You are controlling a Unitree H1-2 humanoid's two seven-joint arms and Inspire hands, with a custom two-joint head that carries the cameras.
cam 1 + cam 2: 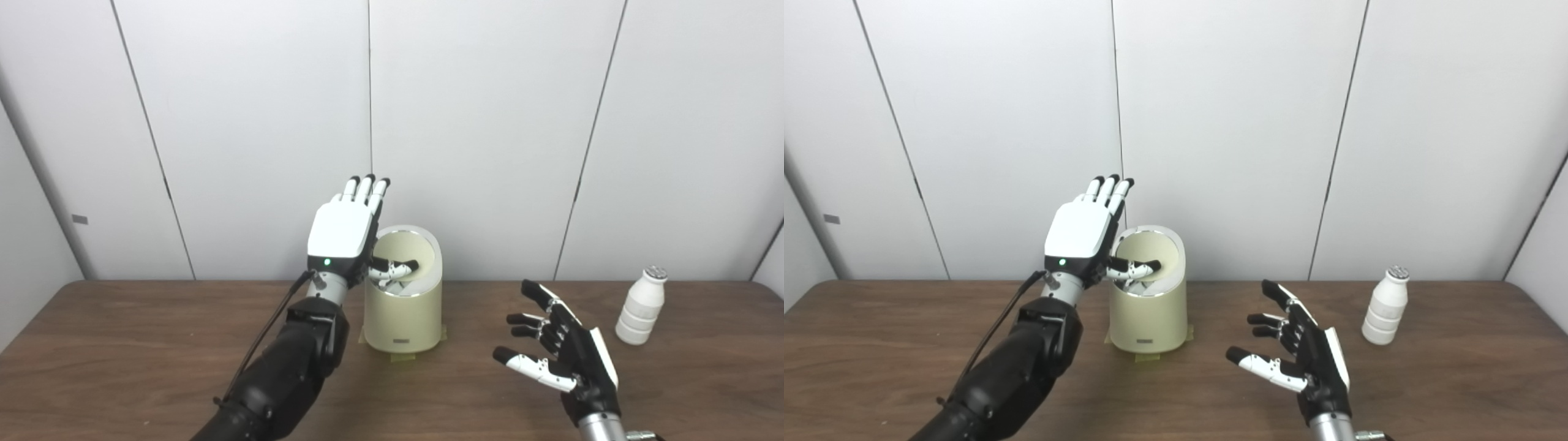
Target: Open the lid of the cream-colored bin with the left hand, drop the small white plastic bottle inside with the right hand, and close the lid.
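The cream-colored bin point(403, 318) stands upright at the middle of the table, its slanted round lid point(411, 254) ringed in chrome and facing me. My left hand point(343, 236) is raised against the bin's left side, open, fingers pointing up. Its thumb reaches across the lower part of the lid; I cannot tell whether the lid is pushed in. The small white plastic bottle point(641, 306) stands upright at the right, held by nothing. My right hand point(563, 343) hovers open with fingers spread, between bin and bottle, a hand's width short of the bottle.
The brown wooden table point(122, 343) runs the full width, with white wall panels point(490, 122) right behind its far edge. Yellowish tape point(401, 355) shows under the bin's base. A black cable point(269, 324) hangs along my left forearm.
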